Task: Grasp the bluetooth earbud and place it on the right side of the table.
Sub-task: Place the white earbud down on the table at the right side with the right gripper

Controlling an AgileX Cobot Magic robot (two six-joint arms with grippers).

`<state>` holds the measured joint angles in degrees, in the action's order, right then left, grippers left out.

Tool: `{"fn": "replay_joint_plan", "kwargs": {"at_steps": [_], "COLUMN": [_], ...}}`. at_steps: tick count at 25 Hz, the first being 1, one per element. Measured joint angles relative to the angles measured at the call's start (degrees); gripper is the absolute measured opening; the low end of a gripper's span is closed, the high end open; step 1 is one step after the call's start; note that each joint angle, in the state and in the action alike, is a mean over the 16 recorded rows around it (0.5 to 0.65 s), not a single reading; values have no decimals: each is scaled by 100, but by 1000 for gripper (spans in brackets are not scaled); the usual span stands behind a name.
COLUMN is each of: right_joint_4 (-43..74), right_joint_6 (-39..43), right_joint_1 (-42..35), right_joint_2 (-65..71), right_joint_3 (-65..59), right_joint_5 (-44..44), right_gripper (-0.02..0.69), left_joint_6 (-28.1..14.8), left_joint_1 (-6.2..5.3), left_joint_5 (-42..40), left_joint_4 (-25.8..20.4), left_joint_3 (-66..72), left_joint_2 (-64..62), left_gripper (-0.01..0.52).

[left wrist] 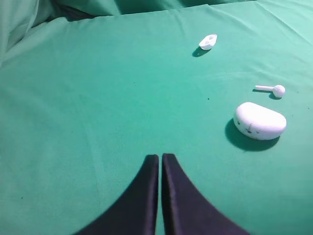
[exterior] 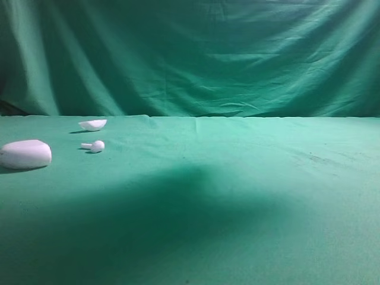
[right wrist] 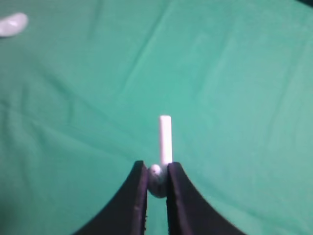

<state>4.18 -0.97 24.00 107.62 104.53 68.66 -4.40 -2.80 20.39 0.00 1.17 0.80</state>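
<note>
Two grippers: both seen only from their wrist cameras.
Right gripper [right wrist: 157, 176]: jaws pinched on the bluetooth earbud [right wrist: 165, 142], rounded head between the fingertips, stem pointing away from the camera, held above the green tabletop [right wrist: 234, 73].
Left gripper [left wrist: 160, 164]: jaws pressed together, nothing between them, over bare cloth.
Left side of tabletop: oval case [exterior: 25, 154], second earbud [exterior: 94, 145] just beside it, small white shell-like piece [exterior: 93, 124] behind.

No text, label, brand, number or sign can be read anywhere in these views. The white oval case [left wrist: 260, 121] carries a few small dark specks on its front (too tiny and blurred to read as letters).
</note>
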Motion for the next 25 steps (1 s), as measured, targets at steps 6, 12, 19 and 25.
{"fn": "replay_joint_plan", "kwargs": {"at_steps": [6,12,19,25], "right_joint_4": [18,27,116,180], "right_joint_6": [277,486,541,574], "right_joint_1": [-578,-855,-912,-912], "right_joint_2": [-587,-751,-637,-519], "right_joint_3": [-2197,-3786,-4446,-4504], "right_joint_5": [-793,-1797,-2516,-2677], "right_gripper": [86,86,86,89], "left_joint_6": [0,0,0,0], "left_joint_1": [0,0,0,0], "left_joint_5": [0,0,0,0], "left_joint_4": [0,0,0,0], "left_joint_3": [0,0,0,0], "left_joint_2": [0,0,0,0], "left_gripper": [0,0,0,0]}}
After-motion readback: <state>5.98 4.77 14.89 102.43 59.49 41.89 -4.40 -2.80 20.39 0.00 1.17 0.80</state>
